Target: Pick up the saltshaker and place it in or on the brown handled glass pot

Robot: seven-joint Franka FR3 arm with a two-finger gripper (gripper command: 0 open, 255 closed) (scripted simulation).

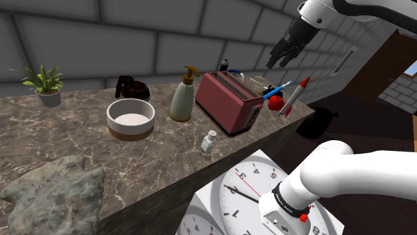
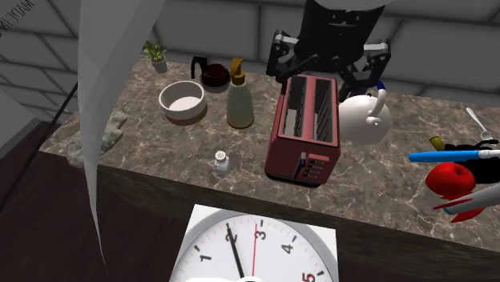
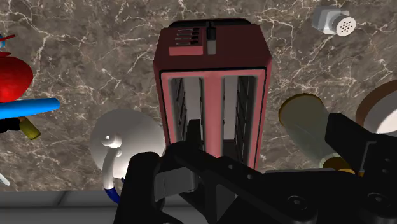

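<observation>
Well, we see a holey-topped saltshaker (image 1: pixel 210 141) on the marbled desk (image 1: pixel 73 137). We can tell that the hand (image 1: pixel 276 60) is spread.

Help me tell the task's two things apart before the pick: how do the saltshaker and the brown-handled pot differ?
Size: the saltshaker is small; the pot is clearly bigger. Colour: the saltshaker is pale; the pot is dark brown. Place: the saltshaker stands near the front edge of the counter, by the toaster; the pot sits at the back, behind the white bowl. Both stand upright on that marble counter.
</observation>
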